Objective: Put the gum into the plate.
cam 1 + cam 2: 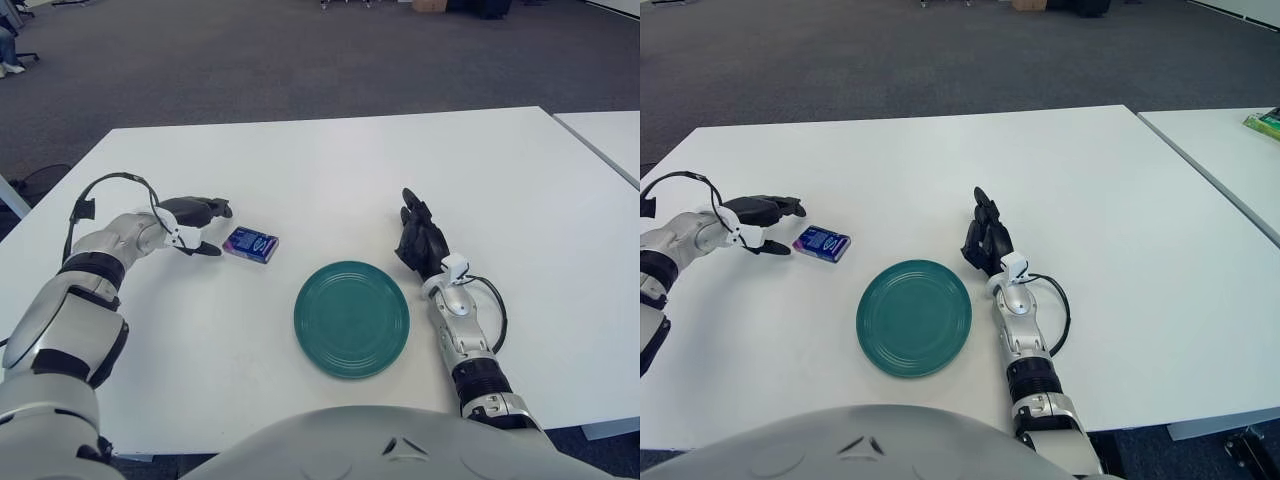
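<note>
Even, bright light falls from overhead onto my white table [330, 170], with no harsh glare. Shadows are soft and short: a faint one under my left hand [196, 225] at the left of the frame, another hugging the plate [351, 318] at lower centre. Everything looks sharp; the carpet [300, 50] along the top is darker.

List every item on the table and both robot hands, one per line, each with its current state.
Small blue gum pack: flat on the white table, outside the plate, ungrasped.
Round green plate: upright on the table, nothing in it.
Left hand: fingers open, just left of the gum pack.
Right hand: right of the plate, holding nothing.
</note>
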